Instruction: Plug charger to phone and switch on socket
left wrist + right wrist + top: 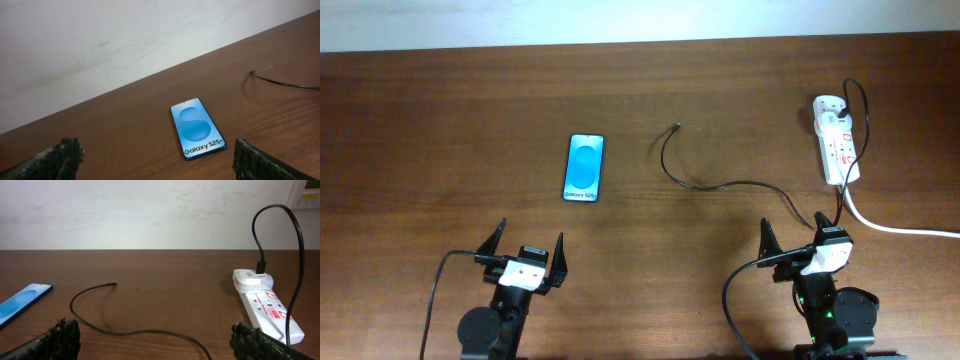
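The phone lies flat on the brown table, its blue screen up; it also shows in the left wrist view and at the left edge of the right wrist view. The charger cable is thin and black; its free plug tip lies right of the phone, apart from it. The cable runs toward the socket, a white power strip at the far right, also in the right wrist view. My left gripper is open near the front edge. My right gripper is open over the cable.
A thick white cord leaves the socket toward the right edge. A pale wall stands behind the table's far edge.
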